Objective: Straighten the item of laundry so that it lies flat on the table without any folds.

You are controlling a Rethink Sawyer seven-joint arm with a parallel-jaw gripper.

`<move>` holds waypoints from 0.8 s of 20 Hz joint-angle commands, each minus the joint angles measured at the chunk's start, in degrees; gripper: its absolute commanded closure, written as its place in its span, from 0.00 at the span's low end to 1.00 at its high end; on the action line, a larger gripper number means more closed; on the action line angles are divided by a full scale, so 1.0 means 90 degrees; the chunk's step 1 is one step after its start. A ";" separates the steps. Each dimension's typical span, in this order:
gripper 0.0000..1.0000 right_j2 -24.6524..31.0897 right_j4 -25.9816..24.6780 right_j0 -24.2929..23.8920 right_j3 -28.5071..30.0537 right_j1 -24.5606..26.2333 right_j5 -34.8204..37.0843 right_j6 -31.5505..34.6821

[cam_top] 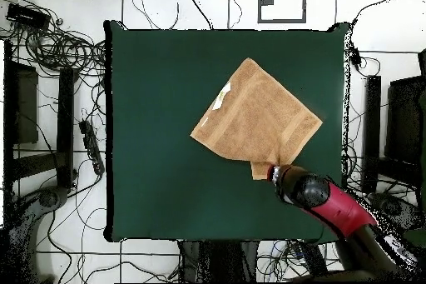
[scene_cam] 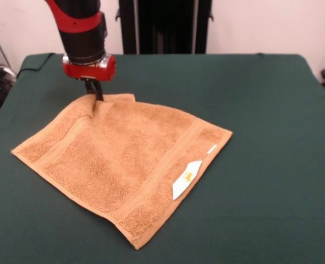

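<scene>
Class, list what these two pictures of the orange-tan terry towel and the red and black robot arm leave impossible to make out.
- Gripper: front view shows dark tips shut on the orange-tan terry towel. Overhead, the red and black arm covers it.
- White label: print too small to read.
- Arm's upper part: cut off by the front view's top edge.
</scene>
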 commanded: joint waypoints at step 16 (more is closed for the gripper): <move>1.00 0.2495 -0.3006 -0.0863 -0.0841 0.1179 0.1507 -0.2171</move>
